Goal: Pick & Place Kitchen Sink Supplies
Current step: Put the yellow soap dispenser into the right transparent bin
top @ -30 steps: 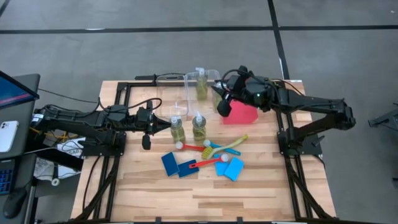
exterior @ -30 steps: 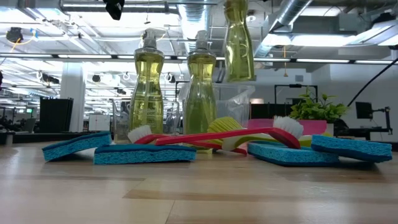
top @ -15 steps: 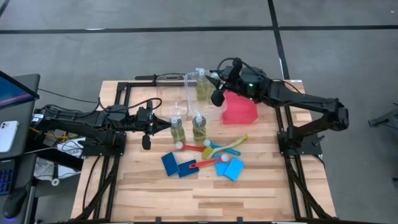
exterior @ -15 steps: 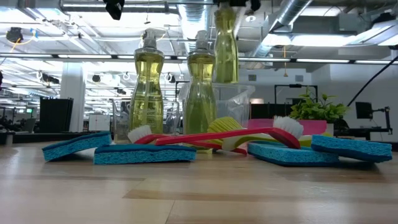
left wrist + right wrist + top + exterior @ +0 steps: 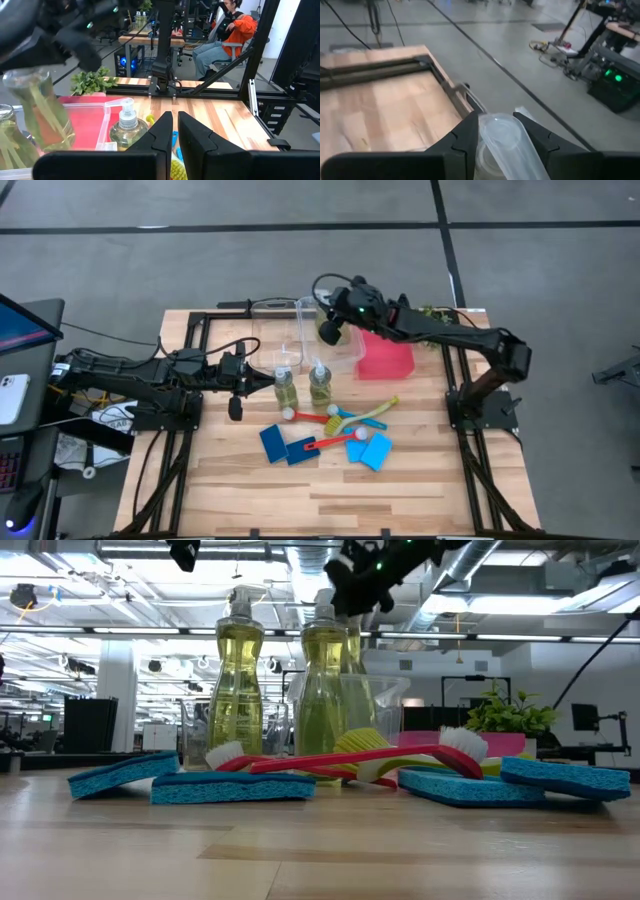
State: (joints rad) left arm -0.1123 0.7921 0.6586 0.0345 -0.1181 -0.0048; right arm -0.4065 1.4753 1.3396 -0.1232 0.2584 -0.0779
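High view: right tool [image 5: 330, 330] pinches a small clear bottle of yellow-green liquid [image 5: 502, 140] over the clear plastic bin [image 5: 345, 350] beneath it, poised for release. Left tool [image 5: 268, 379], fingers slightly apart, waits beside two standing bottles [image 5: 286, 388] on the counter [image 5: 420, 480].

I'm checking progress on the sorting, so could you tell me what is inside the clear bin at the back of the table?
The right hand is over the clear bin, hiding most of its inside; a bottle shows there.

Pale matt wood table [image 5: 240, 480], clear glossy plastic bottles [image 5: 238, 680], rough porous blue sponges [image 5: 230, 786].
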